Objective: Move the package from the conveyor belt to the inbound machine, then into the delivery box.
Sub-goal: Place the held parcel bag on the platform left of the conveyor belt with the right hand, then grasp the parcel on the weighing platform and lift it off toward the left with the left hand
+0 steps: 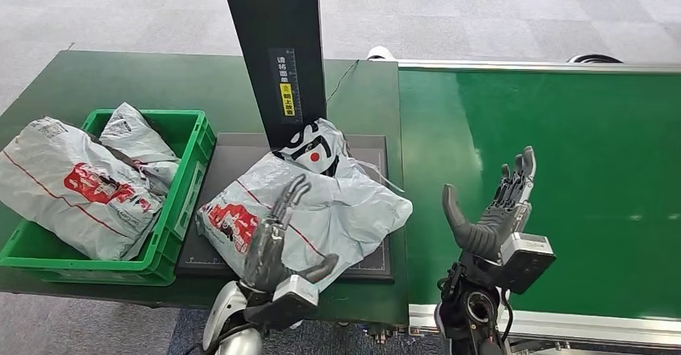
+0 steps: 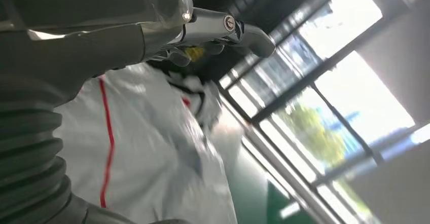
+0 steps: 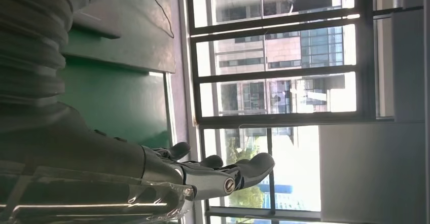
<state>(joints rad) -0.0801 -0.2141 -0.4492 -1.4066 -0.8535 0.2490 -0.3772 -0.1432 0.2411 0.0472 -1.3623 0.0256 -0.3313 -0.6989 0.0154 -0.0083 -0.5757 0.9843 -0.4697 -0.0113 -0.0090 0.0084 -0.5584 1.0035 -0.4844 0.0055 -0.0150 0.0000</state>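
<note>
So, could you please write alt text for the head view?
A grey package lies on the dark inbound machine, the left hand over its near edge. The right hand is raised, open, above the green conveyor belt.

Dark green tabletop (image 1: 104, 78) spreads ahead-left of the left hand (image 1: 277, 242). Grey carpet floor (image 1: 120, 10) beyond it. Black cable (image 1: 341, 78) trails across the tabletop past that hand. Tall windows (image 3: 284, 62) with buildings outside, beyond the right hand (image 3: 203, 171).

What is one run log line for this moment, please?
package: on inbound machine plate | left robot hand: open, at package | right robot hand: open, above conveyor belt | delivery box: holds other packages
</note>
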